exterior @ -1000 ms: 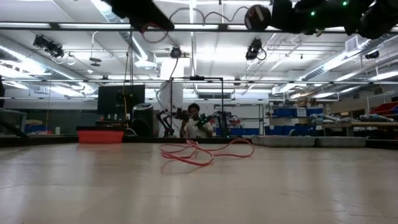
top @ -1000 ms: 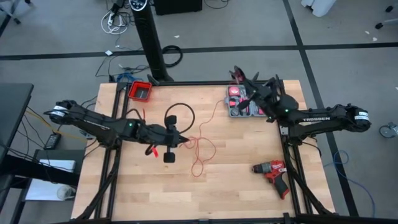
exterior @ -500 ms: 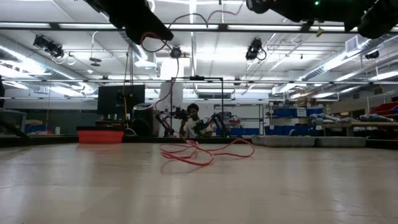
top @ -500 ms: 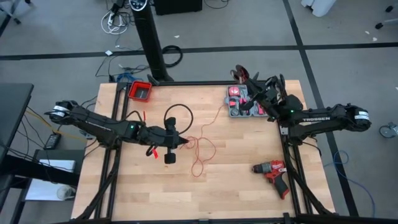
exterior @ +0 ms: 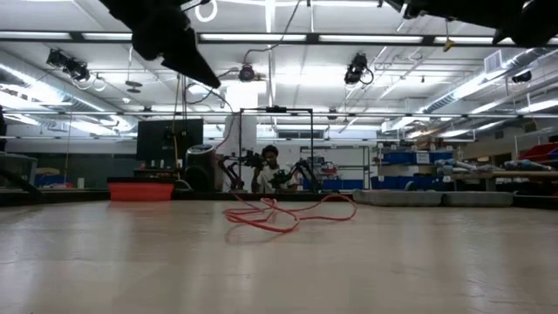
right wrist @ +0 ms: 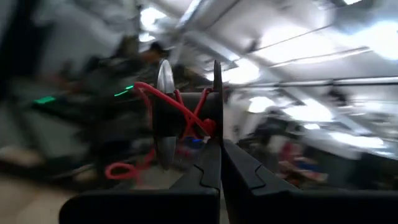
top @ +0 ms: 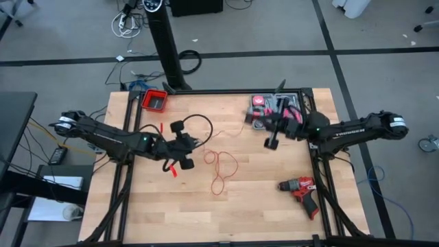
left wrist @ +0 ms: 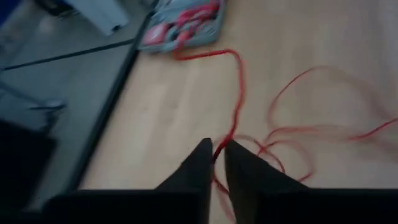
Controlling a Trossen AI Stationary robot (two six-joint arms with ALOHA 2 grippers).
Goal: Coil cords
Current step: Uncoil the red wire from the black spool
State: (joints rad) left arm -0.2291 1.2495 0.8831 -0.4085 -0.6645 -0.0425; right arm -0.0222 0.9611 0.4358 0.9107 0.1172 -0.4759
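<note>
**A:** So where's it at with the coiling?

**B:** The cord point(top: 221, 167) is loose red loops mid-table, a bit right of centre in the high view, with one strand trailing up toward the grey tray point(top: 260, 122) at upper right. The left gripper point(top: 184, 152) hangs just left of the loops. In its wrist view the fingers point(left wrist: 198, 163) sit nearly together with a narrow gap and the red wire runs right through it. Can't tell if it's actually pinched or just threaded.

**A:** And the right one?

**B:** The right gripper point(top: 271, 139) is up off the table by the tray, jaws closed. Its wrist view shows a spool point(right wrist: 186, 112) with red wire wound on it right at the fingertips, so I'd guess it's gripping that, but I can't say for sure.

**A:** Tips for this step?

**B:** I'd feed the wire with light tension so it doesn't knot, and keep the loops clear of each other. It's super thin, so snagging is the risk.

**A:** Table and room?

**B:** Pale wood table point(top: 260, 213), red bin point(top: 155, 100) at upper left, drill point(top: 300, 189) at lower right, well away from the cord. Grey floor around it; in the low view, a workshop with strip lights and a person point(exterior: 270, 170) seated far back
</note>
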